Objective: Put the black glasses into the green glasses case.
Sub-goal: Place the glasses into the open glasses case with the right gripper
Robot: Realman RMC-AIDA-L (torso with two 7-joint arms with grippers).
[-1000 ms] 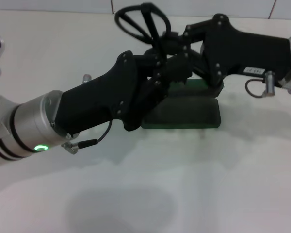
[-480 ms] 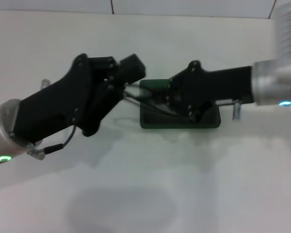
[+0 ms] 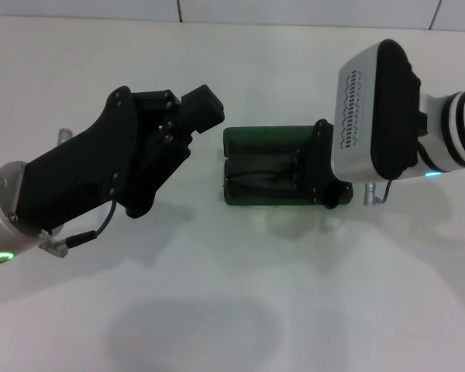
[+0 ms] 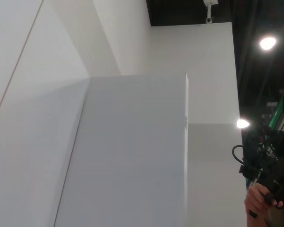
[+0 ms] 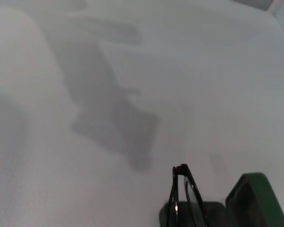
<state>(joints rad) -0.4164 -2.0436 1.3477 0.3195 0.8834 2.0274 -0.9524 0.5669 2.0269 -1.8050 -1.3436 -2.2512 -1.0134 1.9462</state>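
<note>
The green glasses case [image 3: 257,142] lies open in the middle of the white table, its lid tipped back. The black glasses [image 3: 256,180] are held folded above its lower half by my right gripper. The right wrist view shows them edge-on [image 5: 182,201] next to the case's green wall [image 5: 250,198]. My right gripper [image 3: 322,167] reaches down over the right end of the case, its tips hidden against the dark lining. My left gripper [image 3: 204,107] hovers just left of the case, apart from it, with nothing seen in it.
My right arm's silver wrist block [image 3: 376,112] stands high over the table right of the case. The white table [image 3: 294,294] stretches bare toward the front. The left wrist view shows walls, ceiling lights and a person's hand with dark equipment.
The left gripper has drawn back to the left, off the glasses. The right arm has come down toward the case and shifted right. The glasses are now held over the case.
</note>
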